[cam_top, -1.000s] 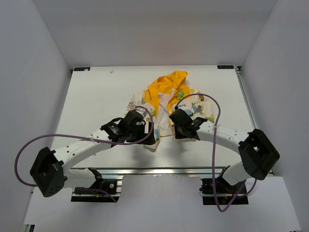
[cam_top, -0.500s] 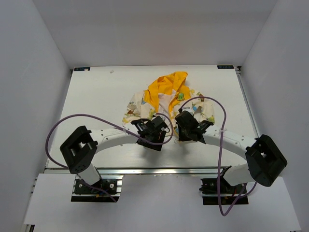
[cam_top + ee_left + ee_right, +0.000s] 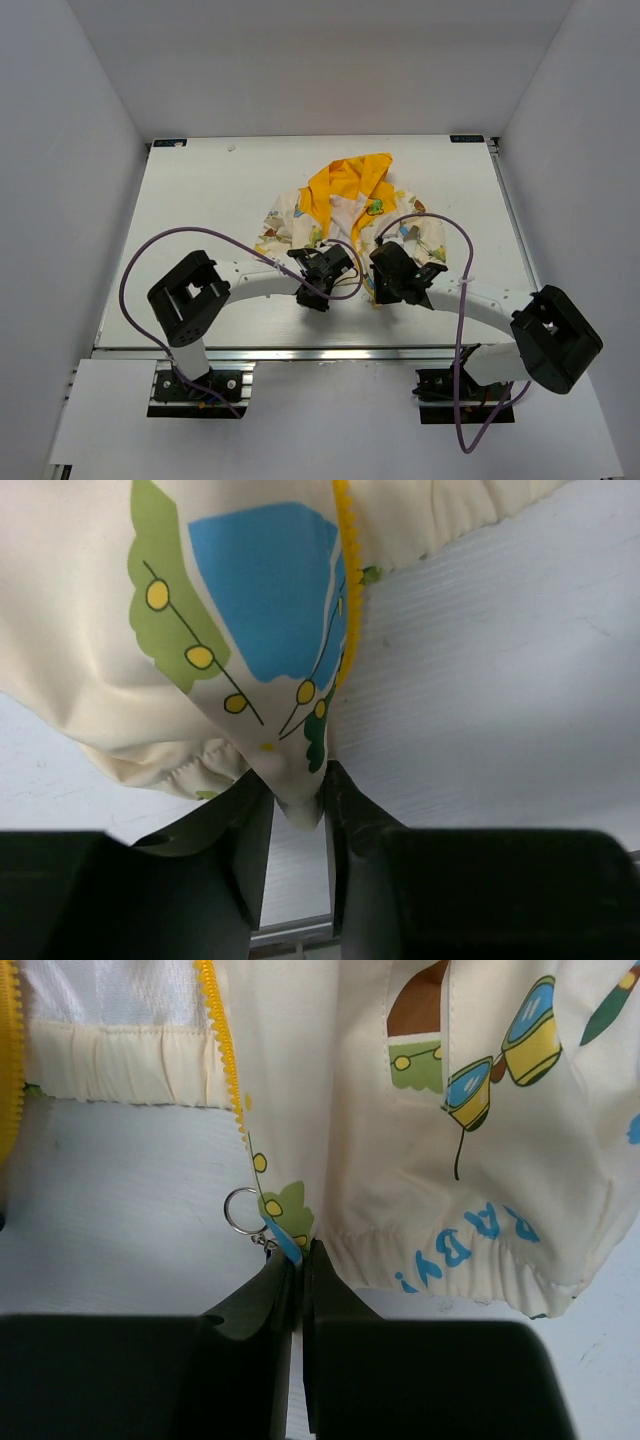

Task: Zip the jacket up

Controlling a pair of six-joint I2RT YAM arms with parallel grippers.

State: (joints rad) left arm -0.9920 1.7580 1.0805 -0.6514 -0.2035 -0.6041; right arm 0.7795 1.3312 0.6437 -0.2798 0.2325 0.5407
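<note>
The left arm (image 3: 250, 275) is standing sharply bent at the lower left of the top view, its forearm pointing right toward centre frame. The right arm (image 3: 480, 295) is mirroring that pose from the lower right. The left gripper (image 3: 298, 800) is closing on a fold of the jacket (image 3: 345, 195) with narrowly parted fingers. The right gripper (image 3: 298, 1260) is clamping the hem, jaws nearly touching.

Open table (image 3: 200, 200) left, far; jacket (image 3: 345, 185) blocks centre, seemingly bunched.
</note>
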